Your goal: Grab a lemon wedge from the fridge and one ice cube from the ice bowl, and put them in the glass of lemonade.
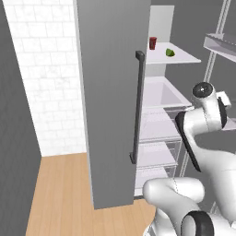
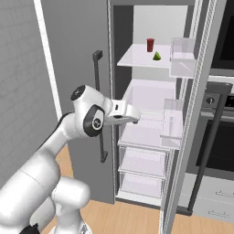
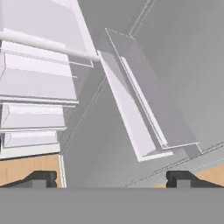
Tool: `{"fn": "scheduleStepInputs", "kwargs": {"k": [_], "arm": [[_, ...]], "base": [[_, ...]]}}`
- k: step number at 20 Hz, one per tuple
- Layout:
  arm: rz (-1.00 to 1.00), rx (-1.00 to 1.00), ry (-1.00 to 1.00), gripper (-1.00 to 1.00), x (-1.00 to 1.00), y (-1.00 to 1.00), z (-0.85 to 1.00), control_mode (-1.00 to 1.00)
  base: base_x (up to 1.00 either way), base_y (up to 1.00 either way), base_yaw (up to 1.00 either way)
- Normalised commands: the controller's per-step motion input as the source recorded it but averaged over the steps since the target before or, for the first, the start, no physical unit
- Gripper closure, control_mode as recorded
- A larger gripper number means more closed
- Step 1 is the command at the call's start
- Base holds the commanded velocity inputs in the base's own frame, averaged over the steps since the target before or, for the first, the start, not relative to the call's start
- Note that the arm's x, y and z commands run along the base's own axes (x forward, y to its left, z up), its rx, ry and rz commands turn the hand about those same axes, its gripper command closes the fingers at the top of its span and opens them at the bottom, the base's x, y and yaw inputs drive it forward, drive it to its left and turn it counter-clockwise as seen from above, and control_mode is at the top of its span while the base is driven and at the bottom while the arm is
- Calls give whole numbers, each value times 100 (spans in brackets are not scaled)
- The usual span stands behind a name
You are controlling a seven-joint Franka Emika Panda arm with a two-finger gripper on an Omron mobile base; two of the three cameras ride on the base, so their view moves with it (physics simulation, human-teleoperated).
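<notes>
The fridge [image 1: 115, 115] runs past the top edge of both base views, and its closed door hides the left part of the interior. The lemon wedge [image 2: 156, 55] is too small to show its cut faces. The arm [image 1: 207, 138] covers only part of the lower shelves.

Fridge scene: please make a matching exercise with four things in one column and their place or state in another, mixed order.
Things:
1. lemon wedge
2. dark-red cup
3. fridge
4. gripper

Place or state:
a. right door open, left door closed
b. jaws apart, holding nothing
c. top shelf, nearer the front
d. top shelf, nearer the back wall

Pairs: 1-c, 2-d, 3-a, 4-b
</notes>
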Motion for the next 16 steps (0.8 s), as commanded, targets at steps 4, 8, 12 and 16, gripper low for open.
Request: {"fn": "scheduleStepInputs", "kwargs": {"k": [4, 8, 12, 16], "arm": [[0, 44, -25, -100, -44, 86, 1, -100], [2, 37, -9, -100, -50, 96, 0, -100], [5, 32, -3, -100, -52, 96, 4, -100], [6, 24, -1, -100, -57, 67, 4, -100]], "base": [[0, 0, 0], [0, 0, 0], [0, 0, 0], [0, 0, 0]]}}
